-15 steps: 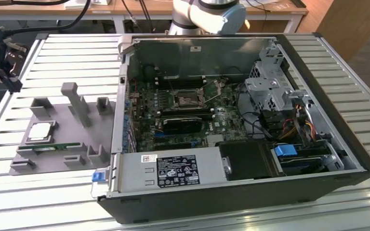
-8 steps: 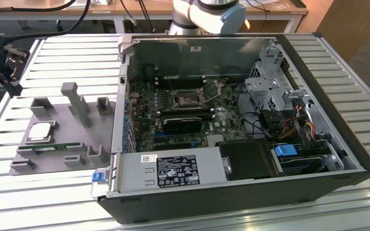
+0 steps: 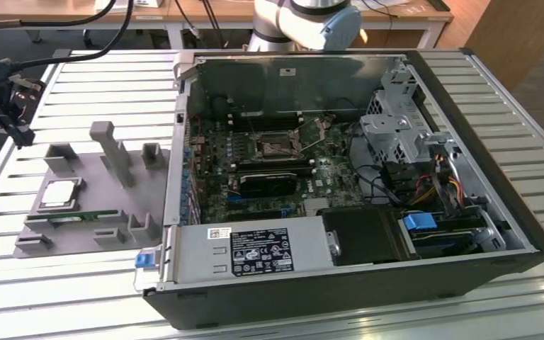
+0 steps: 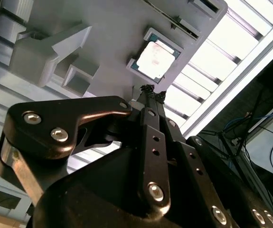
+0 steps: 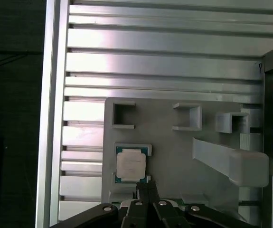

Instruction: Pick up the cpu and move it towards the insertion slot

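Your gripper hovers near the cpu, fingers pressed together and empty; I judge you should spread them and centre squarely over it before closing. Count one tabletop, one open case, one tray, one slot inside the case, and one cpu lying flat in the tray, well apart from that slot.

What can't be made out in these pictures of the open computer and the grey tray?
Small silvery square cpu chip: its markings, washed out by glare in the second wrist view.
Shiny metal-framed insertion slot: its dark centre, too small in the exterior view to tell whether anything sits inside.
Black metal pincer: its body is cut by the first wrist view's edge; its height above the grey plastic tray cannot be judged.
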Robot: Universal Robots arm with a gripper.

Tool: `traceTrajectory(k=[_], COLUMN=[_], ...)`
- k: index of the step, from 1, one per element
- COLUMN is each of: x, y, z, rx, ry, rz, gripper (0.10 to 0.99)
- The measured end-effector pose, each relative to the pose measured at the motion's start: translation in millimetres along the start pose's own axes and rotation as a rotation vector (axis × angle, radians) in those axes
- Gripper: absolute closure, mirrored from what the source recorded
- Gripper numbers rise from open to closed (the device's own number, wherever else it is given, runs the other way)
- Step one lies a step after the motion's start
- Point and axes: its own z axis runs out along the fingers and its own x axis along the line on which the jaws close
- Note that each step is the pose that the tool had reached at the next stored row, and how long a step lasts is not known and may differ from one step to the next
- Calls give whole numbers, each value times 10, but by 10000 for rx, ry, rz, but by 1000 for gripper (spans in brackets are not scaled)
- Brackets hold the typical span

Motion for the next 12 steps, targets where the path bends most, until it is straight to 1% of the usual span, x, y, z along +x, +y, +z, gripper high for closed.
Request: traceTrajectory(k=[12], x=[42], y=[-5], z=[149], rx=[1], ry=[-11], rz=[0], gripper=[984])
